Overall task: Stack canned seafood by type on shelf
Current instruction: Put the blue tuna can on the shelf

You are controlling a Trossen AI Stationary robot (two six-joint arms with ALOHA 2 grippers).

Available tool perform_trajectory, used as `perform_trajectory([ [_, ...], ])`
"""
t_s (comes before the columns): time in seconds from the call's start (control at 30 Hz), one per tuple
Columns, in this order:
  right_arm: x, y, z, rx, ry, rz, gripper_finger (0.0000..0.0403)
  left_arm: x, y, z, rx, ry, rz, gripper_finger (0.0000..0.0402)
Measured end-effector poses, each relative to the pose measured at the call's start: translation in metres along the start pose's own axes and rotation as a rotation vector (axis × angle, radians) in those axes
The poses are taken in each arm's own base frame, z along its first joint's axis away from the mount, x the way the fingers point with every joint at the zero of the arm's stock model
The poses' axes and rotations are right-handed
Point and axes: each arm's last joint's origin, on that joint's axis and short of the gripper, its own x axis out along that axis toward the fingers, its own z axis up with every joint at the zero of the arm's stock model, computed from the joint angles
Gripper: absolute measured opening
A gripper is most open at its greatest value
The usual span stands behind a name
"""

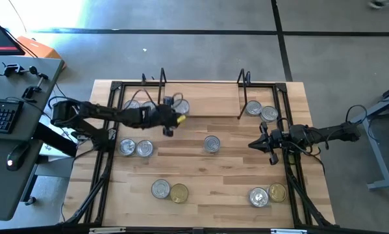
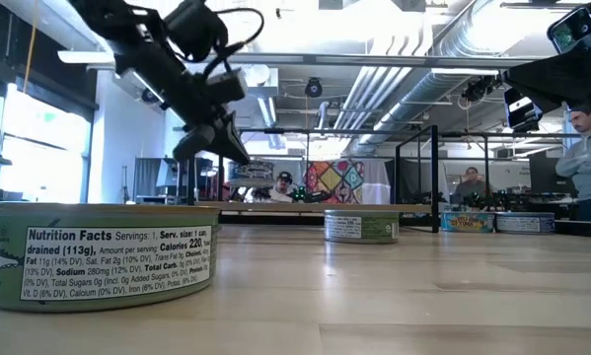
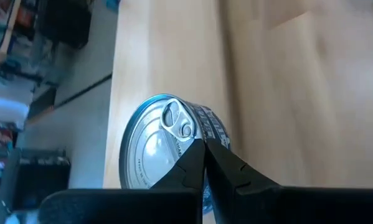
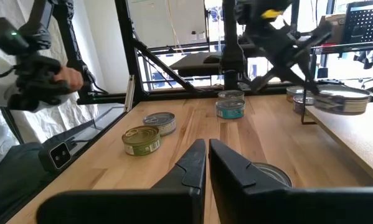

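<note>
The left gripper (image 1: 171, 123), fingers together and empty, hangs above the left end of the shelf (image 1: 207, 104) near the desk's far edge, over a silver-lidded tin (image 3: 164, 146) with a pull-tab; the right gripper (image 1: 259, 142), also closed on nothing, waits near the desk's right edge. The remaining canned seafood (image 1: 212, 143) lies scattered across the desk, with pairs near the front edge. Each tin is probably rigid, moderately heavy and smooth-walled, so grasp across the side wall, not the slippery lid.
</note>
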Motion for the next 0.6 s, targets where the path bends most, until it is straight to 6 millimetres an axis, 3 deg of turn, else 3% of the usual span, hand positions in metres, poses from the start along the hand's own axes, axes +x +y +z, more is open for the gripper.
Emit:
perform_trajectory([
  [0.23,0.000,0.000,0.000,0.000,0.000,0.000,0.0012,0.013,0.025,-0.021,-0.084,0.007,-0.015,0.0000],
  [0.6,0.000,0.000,0.000,0.000,0.000,0.000,0.0012,0.028,0.030,-0.033,-0.073,0.036,-0.006,0.0000],
])
